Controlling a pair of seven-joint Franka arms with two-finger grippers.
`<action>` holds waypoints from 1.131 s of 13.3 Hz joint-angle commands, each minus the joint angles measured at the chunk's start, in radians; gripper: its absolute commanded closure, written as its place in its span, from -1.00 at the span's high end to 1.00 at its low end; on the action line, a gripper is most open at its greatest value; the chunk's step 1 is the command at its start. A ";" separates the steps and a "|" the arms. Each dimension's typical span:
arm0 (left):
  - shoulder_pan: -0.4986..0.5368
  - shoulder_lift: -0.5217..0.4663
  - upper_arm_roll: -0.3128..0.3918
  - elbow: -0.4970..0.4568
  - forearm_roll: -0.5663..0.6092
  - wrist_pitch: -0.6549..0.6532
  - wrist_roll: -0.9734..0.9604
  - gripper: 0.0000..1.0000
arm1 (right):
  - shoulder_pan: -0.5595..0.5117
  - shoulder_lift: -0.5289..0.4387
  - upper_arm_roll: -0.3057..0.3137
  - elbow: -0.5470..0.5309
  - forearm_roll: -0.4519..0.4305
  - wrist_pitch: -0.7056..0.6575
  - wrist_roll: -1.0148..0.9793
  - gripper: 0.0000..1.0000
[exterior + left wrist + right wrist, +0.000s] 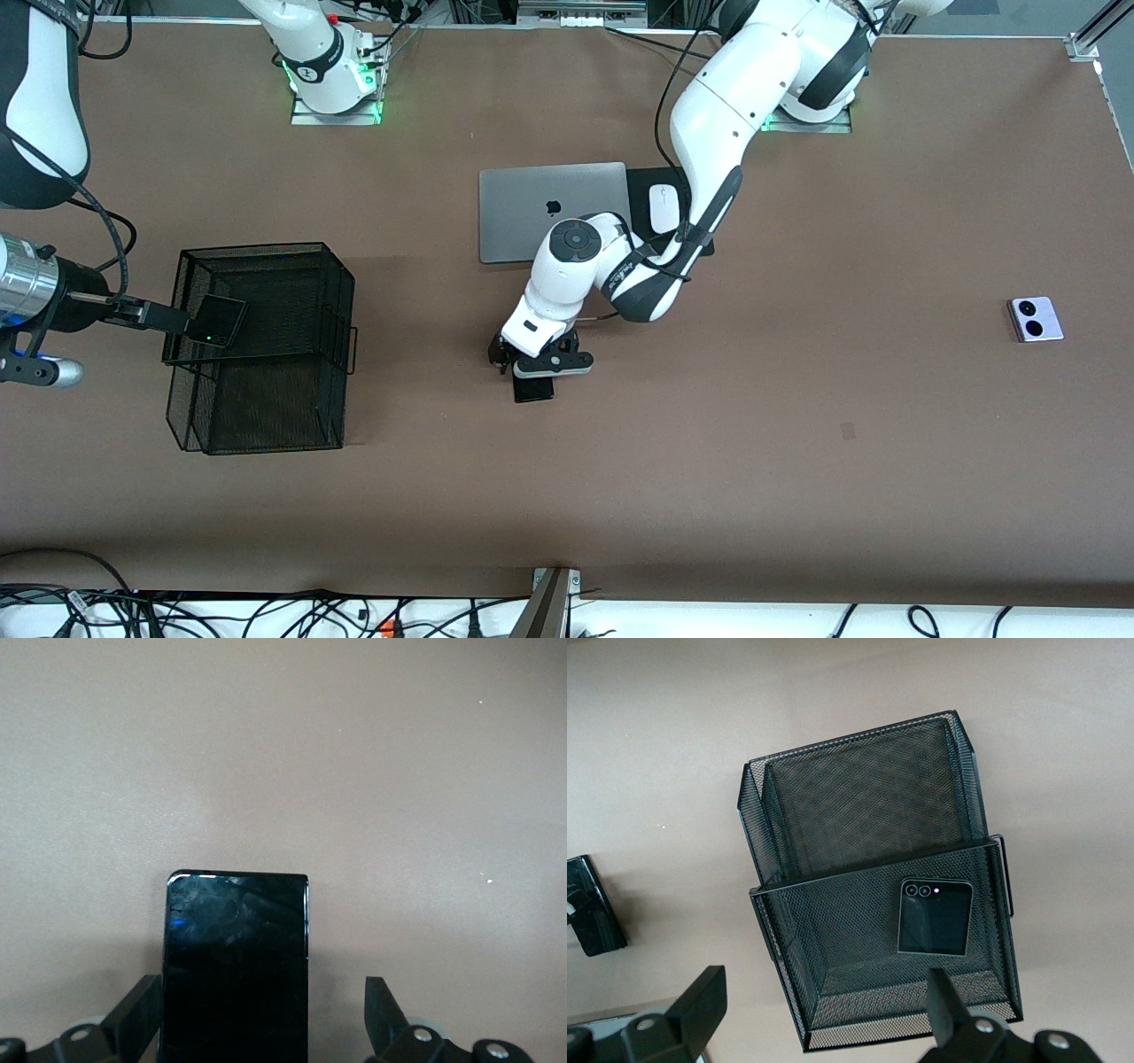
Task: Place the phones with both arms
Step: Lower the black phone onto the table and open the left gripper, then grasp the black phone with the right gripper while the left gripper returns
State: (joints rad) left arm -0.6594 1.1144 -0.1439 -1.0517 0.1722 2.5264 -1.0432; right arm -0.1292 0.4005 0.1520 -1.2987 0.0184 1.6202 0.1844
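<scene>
Now, slim phone [236, 970]: flat on the table, nearer the front camera than the laptop [551, 209].
My left gripper [536, 361]: fingers spread wide, straddling that phone.
Squarish black phone [934, 917]: inside the mesh basket [261, 347].
My right gripper [819, 1010]: wide, over the basket.
Lavender phone [1035, 319]: toward my left arm's end.

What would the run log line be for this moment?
left gripper: jaws open around slim black phone on table | right gripper: jaws open over mesh basket, squarish black phone inside | lavender phone: untouched
</scene>
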 commanded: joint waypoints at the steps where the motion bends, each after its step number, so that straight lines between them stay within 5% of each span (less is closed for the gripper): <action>1: 0.000 -0.034 0.015 0.027 -0.016 -0.124 0.000 1.00 | -0.007 -0.028 0.014 -0.019 -0.003 -0.008 0.018 1.00; 6: 0.082 -0.143 -0.008 0.016 -0.042 -0.384 0.216 1.00 | -0.001 -0.022 0.018 -0.019 0.015 -0.034 0.029 1.00; 9: 0.135 -0.192 -0.006 -0.001 -0.060 -0.549 0.366 1.00 | 0.112 -0.006 0.031 -0.016 0.034 0.019 0.027 1.00; 12: 0.194 -0.306 -0.005 -0.156 -0.051 -0.623 0.512 1.00 | 0.239 0.043 0.032 -0.021 0.049 0.102 0.199 1.00; 15: 0.291 -0.459 0.006 -0.380 -0.036 -0.627 0.723 1.00 | 0.399 0.161 0.029 -0.021 0.026 0.329 0.254 1.00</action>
State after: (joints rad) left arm -0.4325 0.8213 -0.1403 -1.2029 0.1362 1.8919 -0.4483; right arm 0.1916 0.4886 0.1922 -1.3282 0.0557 1.8470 0.4013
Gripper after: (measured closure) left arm 0.000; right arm 0.000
